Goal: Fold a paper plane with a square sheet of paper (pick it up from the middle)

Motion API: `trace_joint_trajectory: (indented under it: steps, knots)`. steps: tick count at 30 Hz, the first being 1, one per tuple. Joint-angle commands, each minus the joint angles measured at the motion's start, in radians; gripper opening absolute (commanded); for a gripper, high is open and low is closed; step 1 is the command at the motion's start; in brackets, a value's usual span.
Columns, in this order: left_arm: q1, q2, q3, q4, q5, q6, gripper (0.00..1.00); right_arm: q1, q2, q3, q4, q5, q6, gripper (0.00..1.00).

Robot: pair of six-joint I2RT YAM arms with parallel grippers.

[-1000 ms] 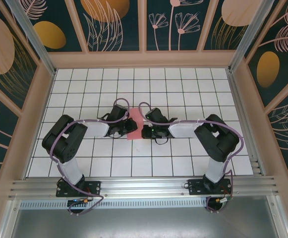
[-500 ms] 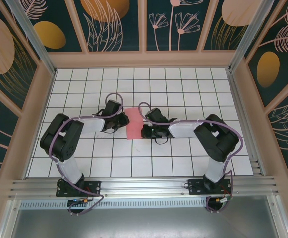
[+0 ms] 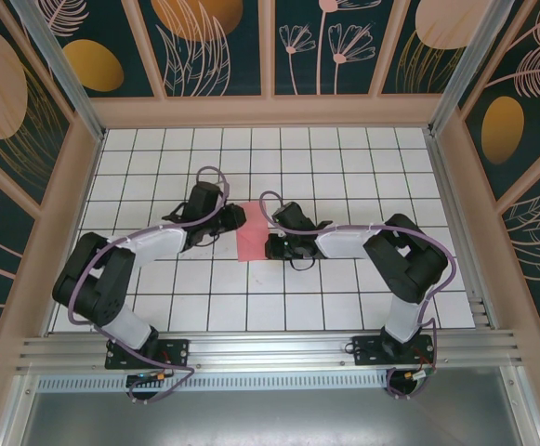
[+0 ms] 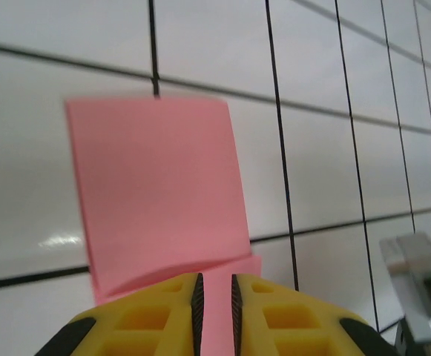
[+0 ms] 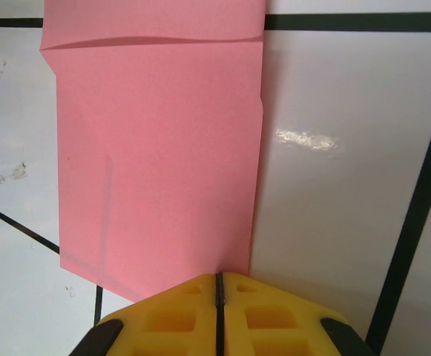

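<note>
Well, I see the folded square sheet of paper [image 3: 250, 236] lying on the table [image 3: 344, 158] between my grippers. The left gripper [image 4: 216, 280] stands slightly parted over its edge, and the right gripper [image 5: 219, 277] is clenched at its edge.

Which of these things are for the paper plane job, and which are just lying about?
For the job: folded pink square sheet of paper; left pincer; right pincer.
Just there: white tiled table; purple cables; patterned walls.
</note>
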State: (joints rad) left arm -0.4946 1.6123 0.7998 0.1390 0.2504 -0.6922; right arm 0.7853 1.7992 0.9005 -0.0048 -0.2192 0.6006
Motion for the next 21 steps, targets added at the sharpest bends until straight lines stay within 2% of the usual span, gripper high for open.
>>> trace_joint_trajectory:
  steps: [1, 8, 14, 21]
  knots:
    - [-0.023, 0.058, -0.011, 0.037, 0.066, -0.011, 0.19, -0.004, 0.058, -0.043, -0.142, 0.049, -0.001, 0.11]
    - [-0.029, 0.143, 0.025, -0.042, -0.009, 0.012, 0.18, -0.004, 0.047, -0.041, -0.121, 0.036, 0.004, 0.11]
    - [-0.029, 0.175, 0.043, -0.093, -0.077, 0.021, 0.15, -0.005, -0.021, 0.026, -0.107, 0.016, -0.034, 0.11]
    - [-0.029, 0.195, 0.045, -0.106, -0.08, 0.014, 0.13, -0.004, -0.011, 0.125, -0.081, -0.051, -0.05, 0.11]
